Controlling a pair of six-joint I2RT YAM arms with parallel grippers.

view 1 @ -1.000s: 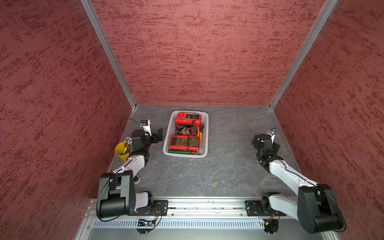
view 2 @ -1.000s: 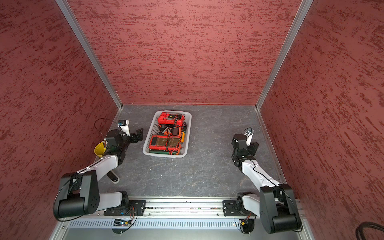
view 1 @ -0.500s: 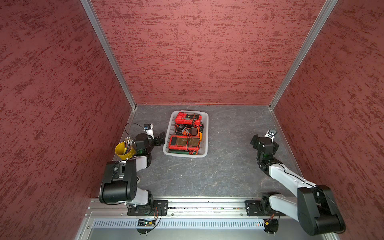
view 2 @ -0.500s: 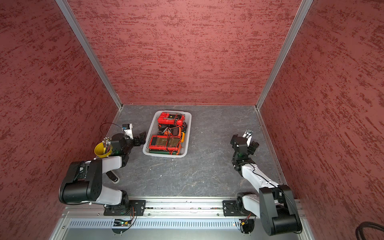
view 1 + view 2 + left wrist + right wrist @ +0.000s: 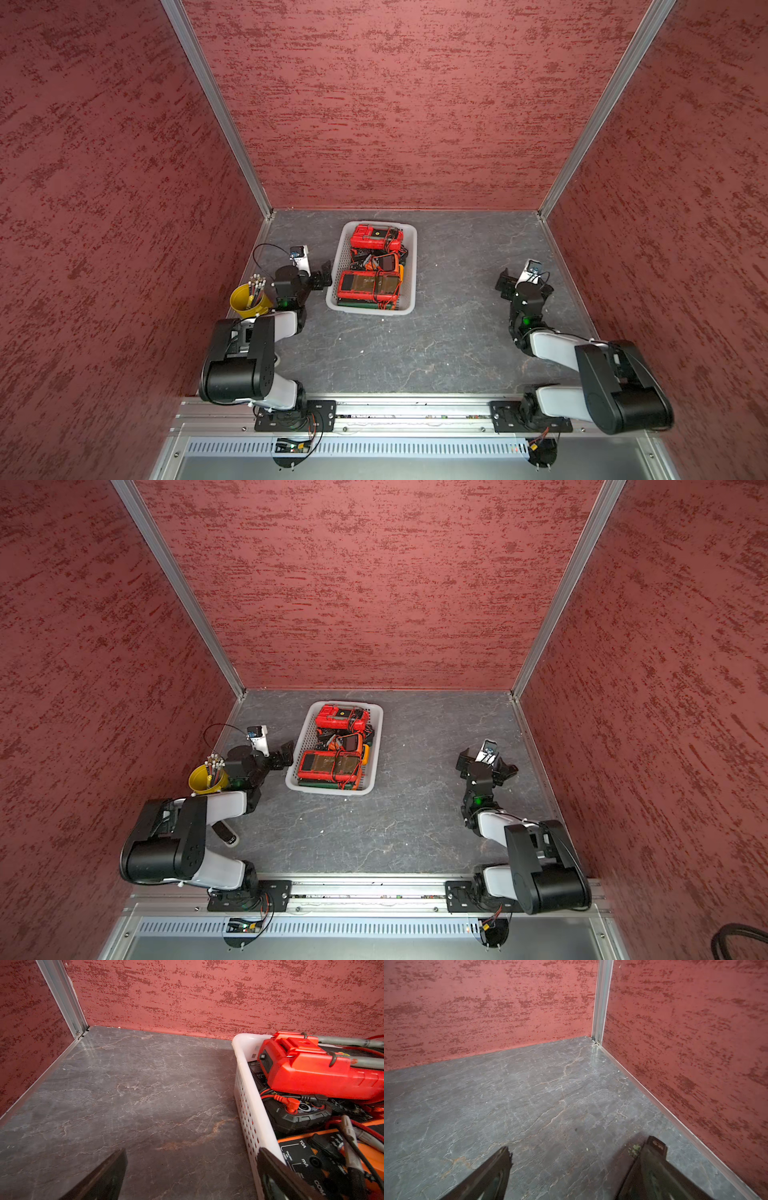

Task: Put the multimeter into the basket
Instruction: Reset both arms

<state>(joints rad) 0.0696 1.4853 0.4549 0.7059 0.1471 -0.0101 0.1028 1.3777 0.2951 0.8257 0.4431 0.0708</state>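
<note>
table (image 5: 415, 353): grey stone-look top, bare around the basket in both top views; no meter lying loose on it that I can see
arms: both folded low, each on its own side and clear of the middle, which looks to me like a parked pose, not a reach
basket (image 5: 371, 311): white, holed walls, mid-table towards the back wall, long side running away from the arms so either arm can get at it
multimeters: all inside the basket. A red one (image 5: 374, 237) sits at the far end, propped higher than the rest, an orange one (image 5: 388, 262) in the middle, and a big red one (image 5: 368, 286) lies flat at the near end. Leads are tangled over them and stay within the rim
task state: my read is done, or no meter that I can see left outside to pick
yellow cup (image 5: 245, 301): beside the left arm near the side wall, thin rods standing in it; not part of this job
left gripper (image 5: 192, 1152): just beside the basket's left wall, fingers spread wide, nothing between them. In the wrist view one finger overlaps the wall; I can't tell if it touches
right gripper (image 5: 580, 1148): well away from the basket near the right wall, aimed at the far corner, fingers wide apart over the table with a dark object by the right one, holding nothing
risk: loose leads could snag a finger if the left one sweeps over the rim
</note>
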